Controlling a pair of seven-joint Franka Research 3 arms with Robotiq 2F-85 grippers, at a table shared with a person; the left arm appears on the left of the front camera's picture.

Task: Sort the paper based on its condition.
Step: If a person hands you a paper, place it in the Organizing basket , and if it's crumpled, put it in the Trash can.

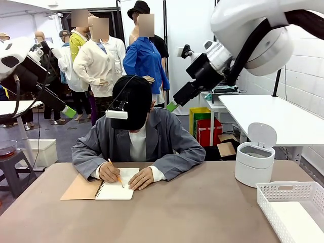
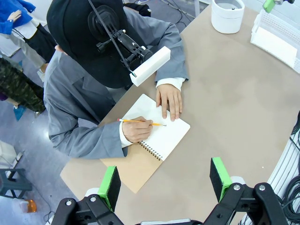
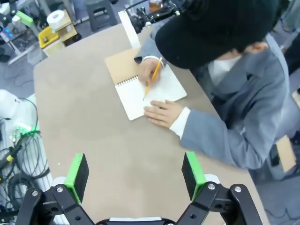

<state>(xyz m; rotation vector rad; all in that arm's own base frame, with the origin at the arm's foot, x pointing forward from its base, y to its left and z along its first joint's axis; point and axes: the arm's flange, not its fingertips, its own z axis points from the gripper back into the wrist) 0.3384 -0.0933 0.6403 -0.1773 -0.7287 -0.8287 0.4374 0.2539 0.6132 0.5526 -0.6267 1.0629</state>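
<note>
Besides the white sheet in the basket, the only paper (image 1: pixel 117 185) here is the top page of the open notebook (image 1: pixel 98 188), lying flat near the bench's far edge, toward its left end, right in front of the person. They've got a pencil (image 1: pixel 115 173) on it in one hand (image 2: pixel 137 130) and the other hand (image 2: pixel 170 100) pinning the page flat. Its long axis looks to run roughly along the far edge, with the folded-back tan cover sticking out toward the left end.

Both arms hang high above the bench (image 1: pixel 167 212). The left end effector (image 2: pixel 165 180) is spread wide with nothing in it, page straight ahead below it. The right end effector (image 3: pixel 135 174) is also wide and empty. I'd guess left is nearer.

Bin (image 1: pixel 254 158) and white basket (image 1: pixel 288 191) sit over at the right end.
</note>
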